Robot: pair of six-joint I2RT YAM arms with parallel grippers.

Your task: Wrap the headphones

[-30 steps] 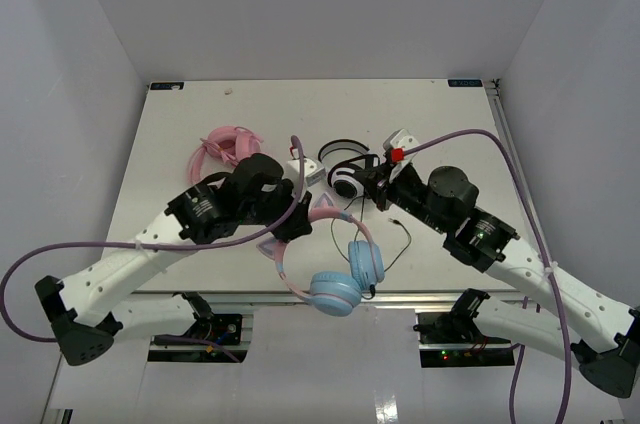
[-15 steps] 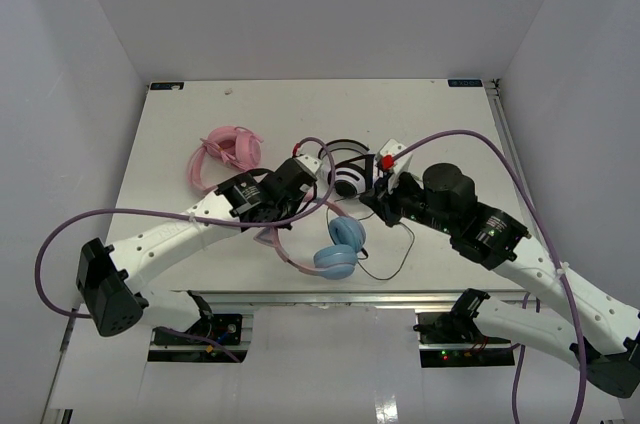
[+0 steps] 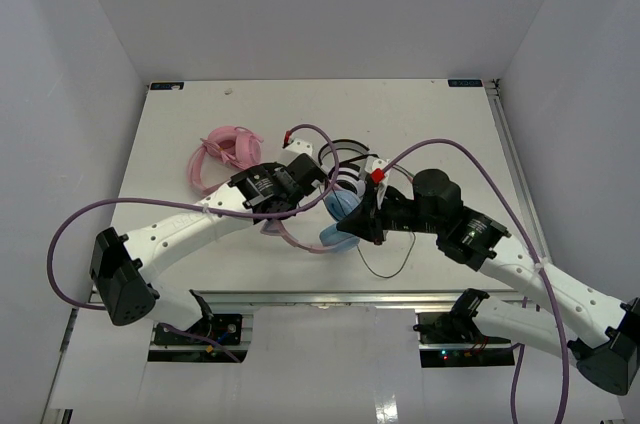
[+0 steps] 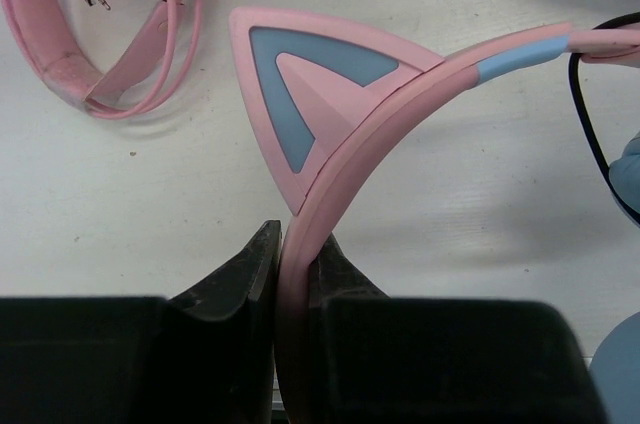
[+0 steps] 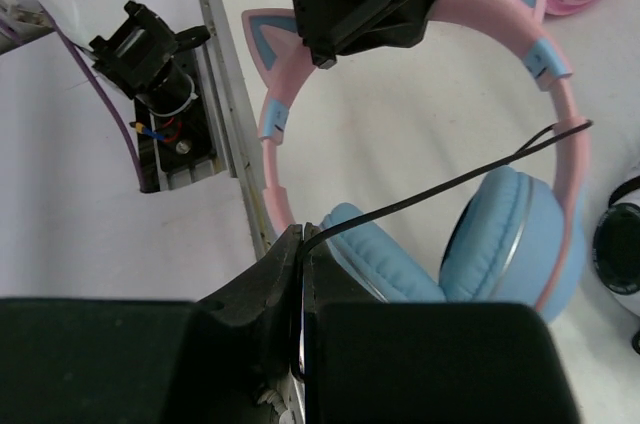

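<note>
Left jaws are clamped shut on the headphones' (image 5: 505, 234) pink headband (image 4: 420, 76). Right jaws are pinched shut on the thin cable (image 5: 430, 189), just beside a blue cup.

The headphones (image 3: 338, 209) have light blue ear cups and a pink headband with short light blue sections near the cups. Their cat ear (image 4: 300, 84) is pink with a light blue triangular band and a pink centre. Their thin cable (image 5: 450, 181) is black. The all-pink headphones (image 3: 225, 149), nearer the table's left edge, are pink throughout, cord included. The white-and-black headphones (image 3: 347, 172) have white cups with black trim. The table (image 3: 200, 104) is plain white. The left arm (image 3: 170, 234) and right arm (image 3: 560, 289) are white with black joints, and each trails a purple hose (image 3: 80, 219). The left gripper (image 4: 295, 234) and right gripper (image 5: 302, 239) have black fingers. A small red tab (image 3: 380, 175) sits on the right wrist.
</note>
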